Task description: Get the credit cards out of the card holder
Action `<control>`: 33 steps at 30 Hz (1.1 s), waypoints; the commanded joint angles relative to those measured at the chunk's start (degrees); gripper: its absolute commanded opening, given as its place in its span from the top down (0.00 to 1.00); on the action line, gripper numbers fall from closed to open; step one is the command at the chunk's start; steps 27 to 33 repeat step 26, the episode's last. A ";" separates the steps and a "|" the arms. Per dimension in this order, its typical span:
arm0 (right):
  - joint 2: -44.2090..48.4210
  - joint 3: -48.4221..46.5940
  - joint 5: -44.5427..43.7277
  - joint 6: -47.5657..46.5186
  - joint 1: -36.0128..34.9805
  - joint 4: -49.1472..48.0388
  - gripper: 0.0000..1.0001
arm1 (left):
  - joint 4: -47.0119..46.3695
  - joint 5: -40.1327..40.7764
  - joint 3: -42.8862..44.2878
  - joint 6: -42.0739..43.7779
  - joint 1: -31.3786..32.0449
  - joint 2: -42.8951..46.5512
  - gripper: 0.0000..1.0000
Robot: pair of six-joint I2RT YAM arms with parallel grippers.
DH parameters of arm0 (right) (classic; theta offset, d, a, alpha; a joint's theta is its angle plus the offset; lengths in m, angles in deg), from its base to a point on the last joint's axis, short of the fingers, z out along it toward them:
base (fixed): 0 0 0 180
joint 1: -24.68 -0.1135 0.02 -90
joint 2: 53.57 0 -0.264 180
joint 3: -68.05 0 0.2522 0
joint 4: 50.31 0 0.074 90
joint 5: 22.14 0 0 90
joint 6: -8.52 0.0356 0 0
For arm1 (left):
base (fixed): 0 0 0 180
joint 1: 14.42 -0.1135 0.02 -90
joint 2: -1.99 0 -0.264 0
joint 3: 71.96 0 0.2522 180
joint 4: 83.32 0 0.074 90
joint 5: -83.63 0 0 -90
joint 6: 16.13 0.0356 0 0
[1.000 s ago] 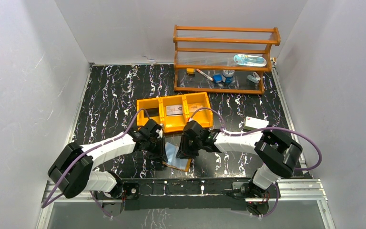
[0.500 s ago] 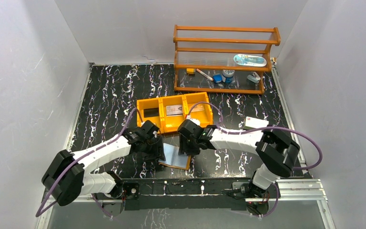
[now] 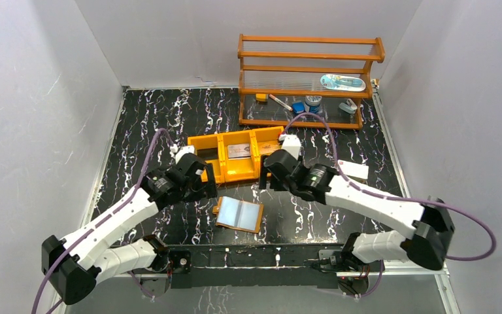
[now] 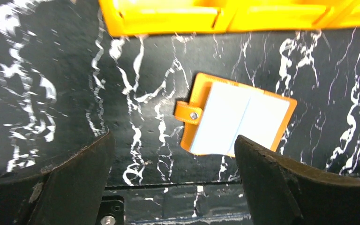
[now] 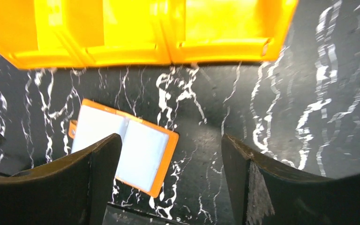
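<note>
The card holder (image 3: 238, 214) lies open and flat on the black marbled table, near the front edge, pale blue-grey pockets up; no card shows in it. It also shows in the left wrist view (image 4: 243, 122) and the right wrist view (image 5: 143, 145). A whitish-grey credit card (image 3: 238, 151) lies in the middle compartment of the orange tray (image 3: 225, 171). My left gripper (image 3: 204, 190) (image 4: 173, 139) hovers open to the holder's upper left. My right gripper (image 3: 269, 176) (image 5: 171, 137) hovers open to its upper right. Neither touches the holder.
The orange three-compartment tray (image 4: 168, 18) (image 5: 131, 51) stands just behind the holder. A wooden shelf rack (image 3: 307, 78) with small items is at the back right. A white box with a red mark (image 3: 353, 170) lies at the right. Grey walls close in both sides.
Both grippers opened, let go of the card holder and drew up and back toward the tray. The holder, tilted between them before, now lies flat and uncovered.
</note>
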State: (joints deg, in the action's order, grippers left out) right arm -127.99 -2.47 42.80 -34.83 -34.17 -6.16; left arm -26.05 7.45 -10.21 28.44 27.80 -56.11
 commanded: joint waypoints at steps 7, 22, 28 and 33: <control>19.28 1.47 -16.33 -5.41 0.18 -1.61 0.02 | 12.84 21.98 13.56 -2.52 -0.03 2.77 0.02; 22.53 -1.32 -21.21 -8.93 0.14 0.99 0.02 | 13.19 25.51 21.13 2.23 -0.08 8.93 0.01; 20.48 -2.28 -22.08 -10.13 0.14 1.42 0.02 | 13.12 25.42 21.32 2.69 -0.02 8.85 0.02; 20.48 -2.28 -22.08 -10.13 0.14 1.42 0.02 | 13.12 25.42 21.32 2.69 -0.02 8.85 0.02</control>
